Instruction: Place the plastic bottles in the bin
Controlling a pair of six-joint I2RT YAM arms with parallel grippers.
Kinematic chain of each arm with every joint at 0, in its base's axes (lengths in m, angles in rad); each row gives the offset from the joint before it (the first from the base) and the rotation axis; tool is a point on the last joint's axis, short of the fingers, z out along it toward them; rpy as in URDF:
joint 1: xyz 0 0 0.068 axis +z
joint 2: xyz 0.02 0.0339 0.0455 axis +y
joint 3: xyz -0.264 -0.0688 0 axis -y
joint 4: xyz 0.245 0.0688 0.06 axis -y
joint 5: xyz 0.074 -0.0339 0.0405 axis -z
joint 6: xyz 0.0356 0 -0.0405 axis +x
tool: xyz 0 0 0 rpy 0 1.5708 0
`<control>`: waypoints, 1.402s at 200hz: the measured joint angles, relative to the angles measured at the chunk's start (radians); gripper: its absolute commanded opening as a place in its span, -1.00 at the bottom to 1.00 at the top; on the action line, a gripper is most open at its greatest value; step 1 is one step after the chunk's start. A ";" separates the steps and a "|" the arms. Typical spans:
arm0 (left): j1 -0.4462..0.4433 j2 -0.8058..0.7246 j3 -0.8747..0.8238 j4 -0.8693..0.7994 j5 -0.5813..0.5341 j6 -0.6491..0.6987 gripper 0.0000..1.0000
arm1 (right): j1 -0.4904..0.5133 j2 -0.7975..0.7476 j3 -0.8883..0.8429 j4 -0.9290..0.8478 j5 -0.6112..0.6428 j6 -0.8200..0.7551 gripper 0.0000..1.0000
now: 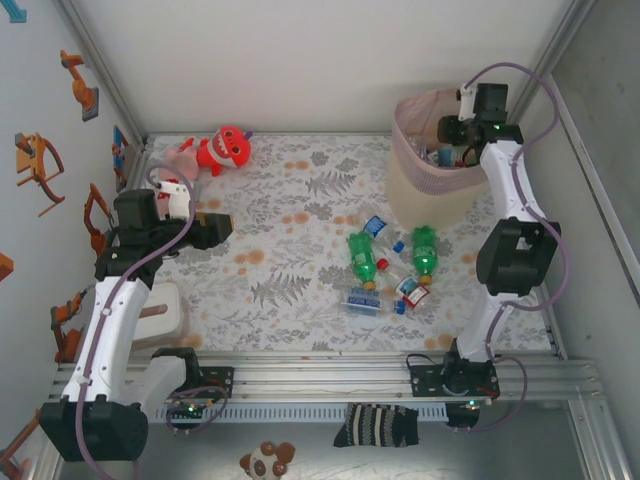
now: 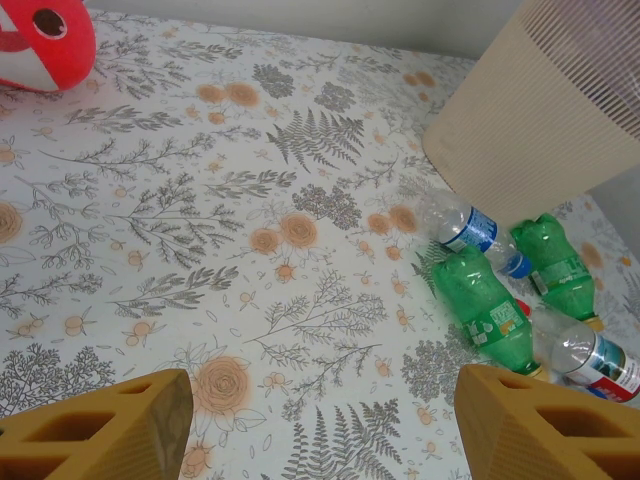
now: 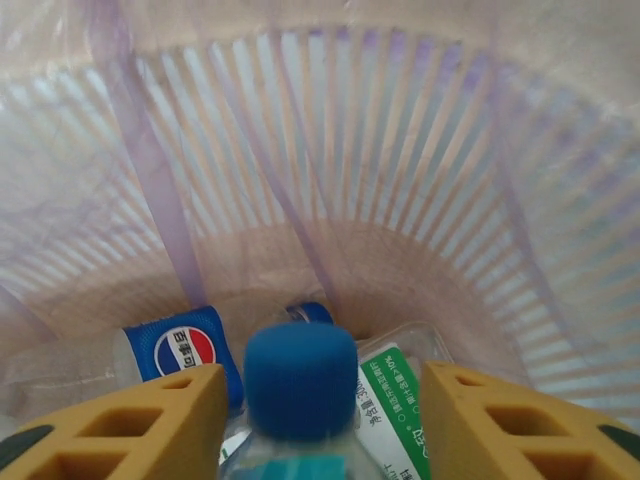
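We see the right gripper [image 3: 320, 385] with its yellow fingers [image 3: 150, 420] parted. A blue-capped bottle [image 3: 300, 385] stands between them, cap up and blurred, with a gap on either side of the cap, so the fingers are not pinching it. Just beyond lie a bottle with a blue label [image 3: 185, 350] and another with a green-and-white label [image 3: 395, 400], both on the floor of the bin [image 3: 400, 150].

From above, we see this gripper [image 1: 455, 135] dipped inside the bin's [image 1: 420, 195] pink mesh rim. Its wrist is bent over the far right edge, and the arm rises from its base through a folded elbow.

The left gripper [image 2: 320, 385] is wide open and holds nothing, hanging above the flowered cloth [image 2: 200, 220]. From overhead it [image 1: 215, 228] points right, on an arm leaning up and in from the near left.

Near the bin's foot on the cloth lie two green bottles [image 1: 362, 257] [image 1: 424, 250] and a few clear ones [image 1: 363, 300]. A red plush toy [image 1: 225, 150] sits at the far edge.
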 measured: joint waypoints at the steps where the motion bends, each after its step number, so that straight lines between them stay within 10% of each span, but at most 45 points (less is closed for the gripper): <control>1: 0.000 0.000 0.000 0.000 0.000 0.000 0.38 | 0.000 -0.001 0.000 0.000 0.000 0.002 0.14; 93: 0.000 -0.014 -0.006 0.000 0.000 0.000 0.38 | 0.000 -0.287 -0.021 -0.026 -0.062 0.047 0.06; 198: -0.021 -0.020 -0.016 0.014 0.009 -0.027 0.38 | 0.008 -0.866 -0.694 -0.048 -0.079 0.086 -0.42; 280: -0.113 0.048 0.020 -0.002 -0.008 -0.014 0.39 | 0.015 -0.729 -1.035 0.338 -0.105 0.117 -0.58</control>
